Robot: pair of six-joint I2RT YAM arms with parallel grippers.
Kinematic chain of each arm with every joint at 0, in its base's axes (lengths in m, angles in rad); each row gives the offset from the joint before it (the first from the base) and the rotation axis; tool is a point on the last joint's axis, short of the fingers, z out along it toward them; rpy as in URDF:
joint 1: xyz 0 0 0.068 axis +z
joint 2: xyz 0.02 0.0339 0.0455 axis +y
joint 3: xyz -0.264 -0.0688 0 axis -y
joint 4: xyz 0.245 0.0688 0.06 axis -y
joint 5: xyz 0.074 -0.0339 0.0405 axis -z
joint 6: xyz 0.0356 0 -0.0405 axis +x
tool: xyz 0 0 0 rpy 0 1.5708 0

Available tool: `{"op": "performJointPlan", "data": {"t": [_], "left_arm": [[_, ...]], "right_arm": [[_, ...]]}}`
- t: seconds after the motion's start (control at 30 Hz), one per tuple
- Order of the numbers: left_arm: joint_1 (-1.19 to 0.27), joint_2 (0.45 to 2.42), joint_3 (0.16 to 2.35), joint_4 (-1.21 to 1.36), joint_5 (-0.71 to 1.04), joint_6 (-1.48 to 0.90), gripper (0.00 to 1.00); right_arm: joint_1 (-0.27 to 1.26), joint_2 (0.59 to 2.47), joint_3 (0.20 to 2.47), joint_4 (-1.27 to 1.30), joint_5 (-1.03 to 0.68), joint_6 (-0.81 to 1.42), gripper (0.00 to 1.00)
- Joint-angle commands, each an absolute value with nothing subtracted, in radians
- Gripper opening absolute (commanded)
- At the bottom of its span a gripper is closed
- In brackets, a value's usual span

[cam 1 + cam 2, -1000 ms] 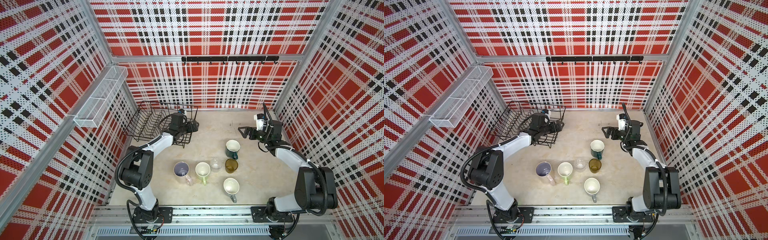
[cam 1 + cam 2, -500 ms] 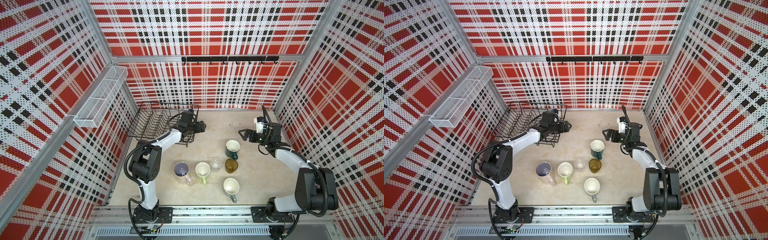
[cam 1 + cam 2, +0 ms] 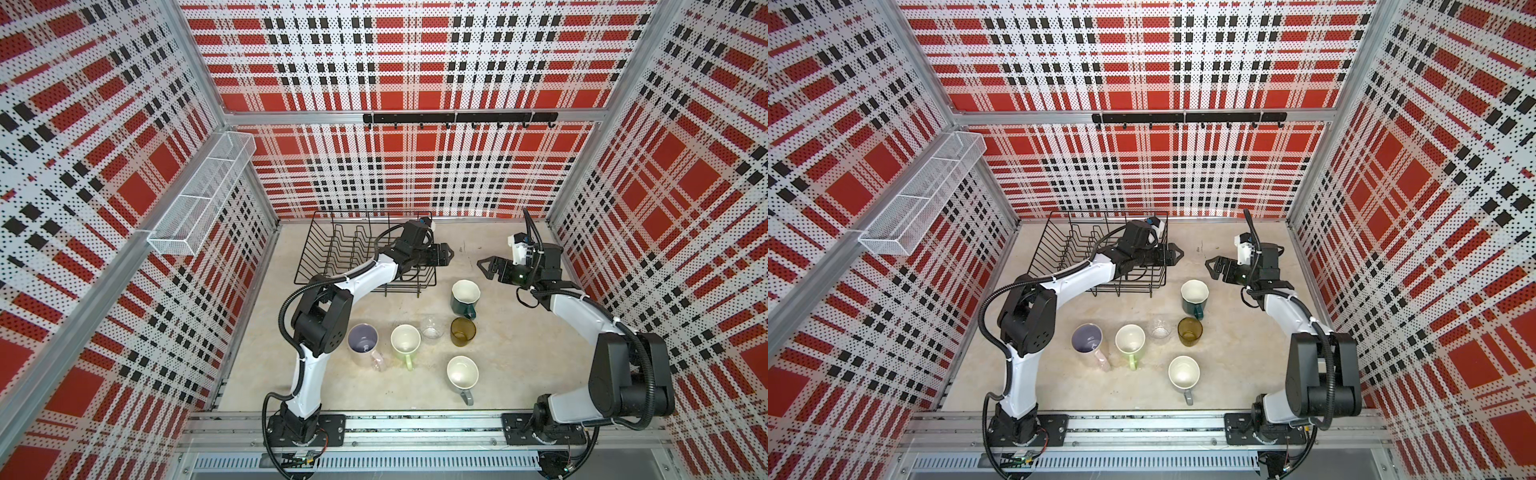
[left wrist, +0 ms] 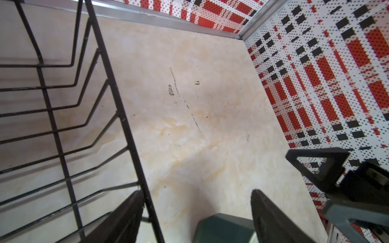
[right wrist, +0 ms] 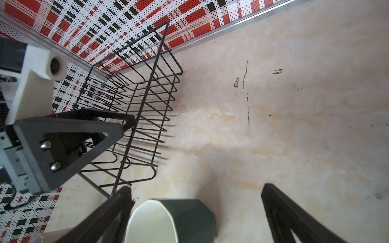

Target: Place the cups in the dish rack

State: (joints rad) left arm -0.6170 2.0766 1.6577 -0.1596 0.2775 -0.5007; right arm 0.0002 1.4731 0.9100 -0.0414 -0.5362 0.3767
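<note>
In a top view: rack [image 3: 345, 245] at the back, left of centre, empty; all cups [image 3: 405, 338] on the table [image 3: 498, 361], teal mug [image 3: 464, 296] nearest it. Left wrist: left gripper [image 4: 195, 191] spread, empty, beside the rack's rim. Right wrist: right gripper [image 5: 196, 187] wide open near the mug. Straddle one wall, then squeeze.

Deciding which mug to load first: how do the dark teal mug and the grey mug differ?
The dark teal mug has a faceted rim; the grey mug has a round one. The dark teal mug stands close by the dish rack; the grey mug stands apart from the other cups, nearest the front edge of the table. Both stand upright, pale inside, handles pointing to the front.
</note>
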Motion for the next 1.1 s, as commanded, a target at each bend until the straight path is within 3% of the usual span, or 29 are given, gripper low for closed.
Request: {"op": "performJointPlan", "data": {"t": [0.0, 0.23, 0.53, 0.6, 0.67, 0.8, 0.93, 1.07], "left_arm": [[-0.595, 1.939, 1.647, -0.147, 0.282, -0.495, 0.84], [-0.455, 1.652, 1.438, -0.148, 0.201, -0.458, 0.88], [-0.113, 1.349, 1.144, -0.236, 0.125, -0.388, 0.90], [-0.052, 1.303, 1.099, -0.242, 0.104, -0.374, 0.91], [-0.011, 1.275, 1.068, -0.242, 0.081, -0.337, 0.91], [0.044, 1.259, 1.029, -0.248, 0.070, -0.319, 0.91], [0.054, 1.262, 0.999, -0.241, 0.069, -0.318, 0.92], [0.049, 1.287, 0.975, -0.233, 0.067, -0.314, 0.92]], "right_arm": [[0.036, 1.526, 0.970, -0.053, -0.547, 0.396, 0.97], [0.228, 1.724, 1.207, -0.118, -0.515, 0.400, 0.93], [0.348, 1.933, 1.447, -0.280, -0.396, 0.356, 0.82], [0.369, 1.973, 1.499, -0.345, -0.348, 0.331, 0.75], [0.373, 2.003, 1.540, -0.379, -0.327, 0.325, 0.63], [0.375, 2.047, 1.616, -0.449, -0.242, 0.306, 0.51], [0.374, 2.070, 1.675, -0.495, -0.198, 0.313, 0.24], [0.373, 2.087, 1.722, -0.543, -0.138, 0.322, 0.15]]}}
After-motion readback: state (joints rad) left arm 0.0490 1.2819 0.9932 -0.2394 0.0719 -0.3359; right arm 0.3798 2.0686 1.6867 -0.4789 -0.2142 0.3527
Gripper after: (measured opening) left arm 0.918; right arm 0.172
